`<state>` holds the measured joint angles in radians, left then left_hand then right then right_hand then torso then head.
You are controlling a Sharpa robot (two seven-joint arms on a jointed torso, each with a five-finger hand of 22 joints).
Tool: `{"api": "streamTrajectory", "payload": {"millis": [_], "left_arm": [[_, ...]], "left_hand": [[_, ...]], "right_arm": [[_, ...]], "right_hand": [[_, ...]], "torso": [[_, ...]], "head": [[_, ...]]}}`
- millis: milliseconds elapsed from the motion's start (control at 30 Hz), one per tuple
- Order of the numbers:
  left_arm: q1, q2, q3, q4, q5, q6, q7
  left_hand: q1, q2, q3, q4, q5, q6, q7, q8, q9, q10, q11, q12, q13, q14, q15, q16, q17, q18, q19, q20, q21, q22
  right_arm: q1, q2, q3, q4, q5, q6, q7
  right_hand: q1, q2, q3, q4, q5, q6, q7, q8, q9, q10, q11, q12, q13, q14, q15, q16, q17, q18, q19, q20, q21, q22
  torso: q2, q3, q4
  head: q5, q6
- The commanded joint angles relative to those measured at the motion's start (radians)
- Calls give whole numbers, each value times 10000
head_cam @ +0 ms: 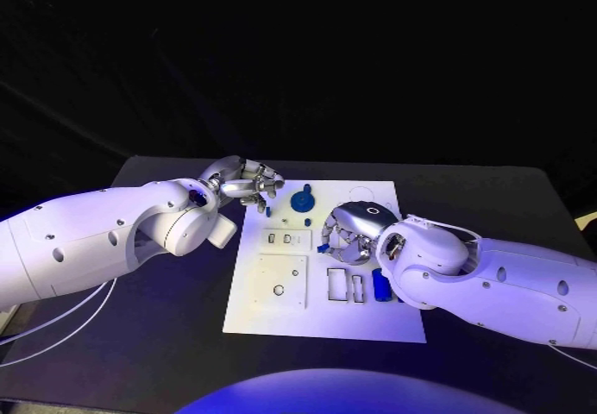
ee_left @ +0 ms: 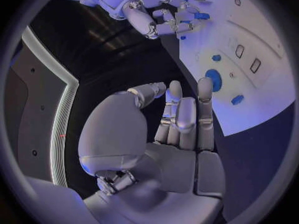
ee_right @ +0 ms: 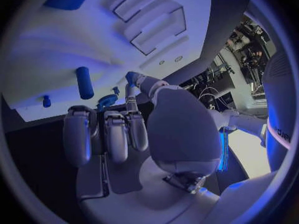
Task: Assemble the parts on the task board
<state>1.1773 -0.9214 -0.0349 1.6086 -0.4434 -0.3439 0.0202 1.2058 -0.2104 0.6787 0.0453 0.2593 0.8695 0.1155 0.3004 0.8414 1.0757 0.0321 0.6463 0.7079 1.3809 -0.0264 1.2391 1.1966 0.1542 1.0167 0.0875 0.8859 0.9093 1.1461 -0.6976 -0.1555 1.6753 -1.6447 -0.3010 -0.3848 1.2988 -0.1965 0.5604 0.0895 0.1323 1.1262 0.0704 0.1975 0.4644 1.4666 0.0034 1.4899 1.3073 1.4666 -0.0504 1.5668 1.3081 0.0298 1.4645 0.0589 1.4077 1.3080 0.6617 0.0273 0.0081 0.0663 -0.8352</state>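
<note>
The white task board [head_cam: 281, 321] lies in the middle of the black table. My right hand [head_cam: 349, 234] hovers over the board's right middle and pinches a small blue part [ee_left: 201, 16] at its fingertips. A round blue part [head_cam: 303, 201] sits near the board's far edge, with a small blue part [head_cam: 269, 210] to its left. A blue block [head_cam: 380, 285] lies by the rectangular slots [head_cam: 338, 285]. My left hand [head_cam: 244, 182] is at the board's far left corner, fingers partly bent in the left wrist view [ee_left: 181, 119], holding nothing.
Recesses and a raised square plate [head_cam: 281, 280] with holes cover the board's left half. A blue cylinder [ee_right: 84, 82] lies on the board close to my right hand [ee_right: 124, 129]. Black table [head_cam: 149, 345] surrounds the board.
</note>
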Motion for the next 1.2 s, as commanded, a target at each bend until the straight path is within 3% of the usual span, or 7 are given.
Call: {"api": "streamTrajectory", "payload": {"millis": [33,233,533,633,667,933,1200], "left_arm": [[-19,22,0,43,-239,317,94],[-121,5,-4,113,-878,635,144],[-415,-11,-5,361,-3293,963,278],[-485,51,-6,440,-3921,717,-80],[-488,58,-6,440,-3948,700,-108],[-555,463,-24,227,-4215,138,-1237],[-565,812,-44,42,-4186,-39,-2113]], "left_hand": [[74,-2,9,-66,27,124,-19,-39,-107,-88,22,-42,-51,-76,29,-43,-22,167,8,3,-86,-13],[125,61,-32,-75,-57,463,-71,-203,-431,-46,-3,-22,-188,-68,10,-4,-17,169,26,-12,-140,16],[289,226,-170,-13,-465,792,-71,-932,-1327,286,-40,191,-425,405,-32,701,627,48,614,-54,366,625],[276,247,-407,117,-1317,1308,-220,-959,-1572,485,-154,292,-530,588,-117,941,846,-4,921,-122,609,916],[264,235,-438,143,-1395,1334,-229,-969,-1598,519,-158,311,-538,619,-127,984,890,-16,968,-130,649,960],[-83,-177,-1376,740,-1419,1752,-411,-639,-1663,818,-292,640,-527,907,-248,1395,1311,-108,1425,-248,951,1344],[62,-171,-2061,1331,-1875,1970,-582,-197,-1556,1055,-444,1083,-353,1193,-386,1874,1840,-236,1935,-374,1485,1917]], "right_arm": [[59,23,13,-18,-37,-25,-168],[198,110,30,-113,-94,18,-276],[320,168,80,-175,-115,-122,-372],[342,146,115,-99,-118,-227,-395],[343,144,118,-92,-118,-232,-396],[402,107,197,185,-155,-354,-414],[422,83,214,415,-252,-451,-425]], "right_hand": [[-125,-7,61,2,47,48,-13,36,27,326,-52,22,1721,1042,-99,40,2627,52,358,-68,71,2093],[-154,-18,58,7,72,44,-14,39,38,327,-54,23,1724,1042,-103,40,2627,51,360,-73,74,2095],[-236,-42,74,11,208,33,-28,55,83,333,-69,23,1729,1042,-117,40,2627,36,392,-89,137,2122],[-247,-48,78,9,234,30,-29,57,91,333,-70,22,1729,1042,-120,40,2627,35,396,-92,143,2125],[-247,-48,78,9,234,30,-29,57,91,333,-70,22,1729,1042,-120,40,2627,35,396,-92,143,2125],[-258,-56,81,6,264,28,-31,60,99,335,-73,23,1731,1042,-122,40,2627,31,403,-95,158,2131],[-267,-63,80,6,278,27,-31,63,104,335,-74,22,1730,1042,-123,40,2627,32,403,-96,156,2131]], "torso": [[6,0,12],[12,-4,12],[31,4,17],[33,1,14],[33,0,17],[28,9,-2],[28,26,9]], "head": [[-5,27],[-24,72],[-22,136],[-26,150],[-27,155],[-20,211],[-5,214]]}}
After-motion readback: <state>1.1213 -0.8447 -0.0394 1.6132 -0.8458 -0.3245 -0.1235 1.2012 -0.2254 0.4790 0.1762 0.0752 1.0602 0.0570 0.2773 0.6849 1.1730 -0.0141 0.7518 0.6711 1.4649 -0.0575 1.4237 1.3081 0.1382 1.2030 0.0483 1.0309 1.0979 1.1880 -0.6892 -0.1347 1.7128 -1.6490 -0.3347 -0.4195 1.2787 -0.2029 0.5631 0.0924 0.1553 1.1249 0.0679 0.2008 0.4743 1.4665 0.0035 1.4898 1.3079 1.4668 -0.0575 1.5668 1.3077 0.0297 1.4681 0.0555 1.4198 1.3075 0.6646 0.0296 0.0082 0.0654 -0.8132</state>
